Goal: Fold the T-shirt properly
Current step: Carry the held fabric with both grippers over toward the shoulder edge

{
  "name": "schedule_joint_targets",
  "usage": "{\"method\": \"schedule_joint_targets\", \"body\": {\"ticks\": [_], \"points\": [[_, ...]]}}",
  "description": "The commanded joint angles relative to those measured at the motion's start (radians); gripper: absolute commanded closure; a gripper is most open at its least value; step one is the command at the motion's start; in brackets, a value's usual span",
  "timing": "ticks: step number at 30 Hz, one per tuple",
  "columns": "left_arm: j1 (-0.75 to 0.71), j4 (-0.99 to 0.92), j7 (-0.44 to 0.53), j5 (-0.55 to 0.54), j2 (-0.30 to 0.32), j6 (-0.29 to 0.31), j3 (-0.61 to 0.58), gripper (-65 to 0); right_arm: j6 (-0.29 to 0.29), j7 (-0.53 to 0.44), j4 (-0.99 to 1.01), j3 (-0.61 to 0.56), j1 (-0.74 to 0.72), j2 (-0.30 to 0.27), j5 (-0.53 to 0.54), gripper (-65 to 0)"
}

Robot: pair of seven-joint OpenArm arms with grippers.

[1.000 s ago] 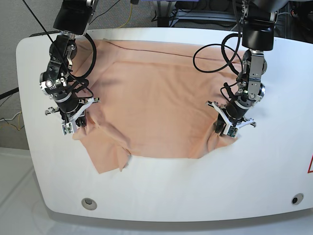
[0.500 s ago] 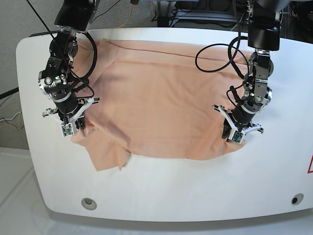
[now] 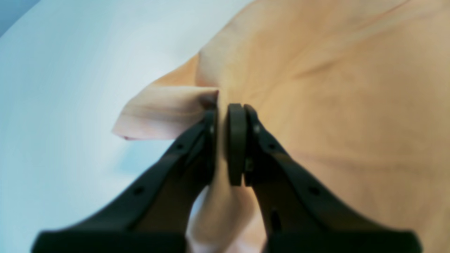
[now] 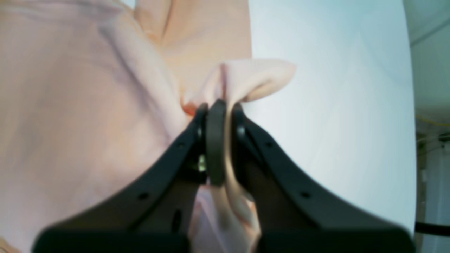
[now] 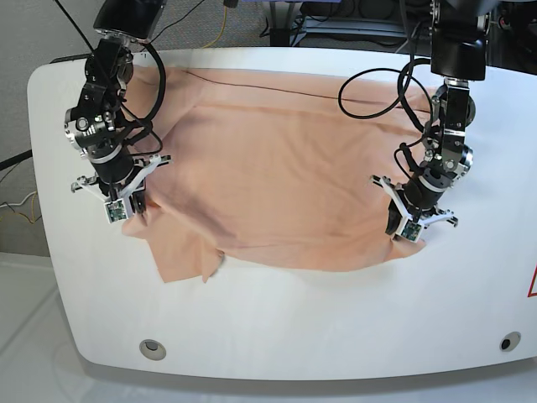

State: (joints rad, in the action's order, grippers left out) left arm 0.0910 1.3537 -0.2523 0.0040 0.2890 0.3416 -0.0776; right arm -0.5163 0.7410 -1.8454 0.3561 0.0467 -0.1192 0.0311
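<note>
Crosswise: T-shirt (image 5: 268, 168) long axis spans table (image 5: 277, 327); left gripper (image 5: 409, 228) and right gripper (image 5: 126, 206) pinching its edges.

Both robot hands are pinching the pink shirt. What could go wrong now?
The left gripper pinches only a thin fold of the T-shirt, so the cloth might slip out if pulled. The right gripper also pinches only a thin bit of cloth, which could leave wrinkles in the fold. One sleeve lies crumpled toward the front of the table and may get folded in crooked.
</note>
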Motion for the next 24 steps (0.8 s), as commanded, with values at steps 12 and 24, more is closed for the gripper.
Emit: {"method": "schedule_joint_targets", "body": {"ticks": [12,24], "points": [[-0.003,0.079,0.018,-0.006,0.080,0.000,-0.001,-2.7,0.005,-0.030,-0.070,0.005,0.034,-0.010,0.011,0.0],[-0.035,0.094,0.023,-0.008,0.148,0.000,0.003,-2.7,0.008,-0.030,-0.122,0.007,0.063,-0.014,0.010,0.0]]}}
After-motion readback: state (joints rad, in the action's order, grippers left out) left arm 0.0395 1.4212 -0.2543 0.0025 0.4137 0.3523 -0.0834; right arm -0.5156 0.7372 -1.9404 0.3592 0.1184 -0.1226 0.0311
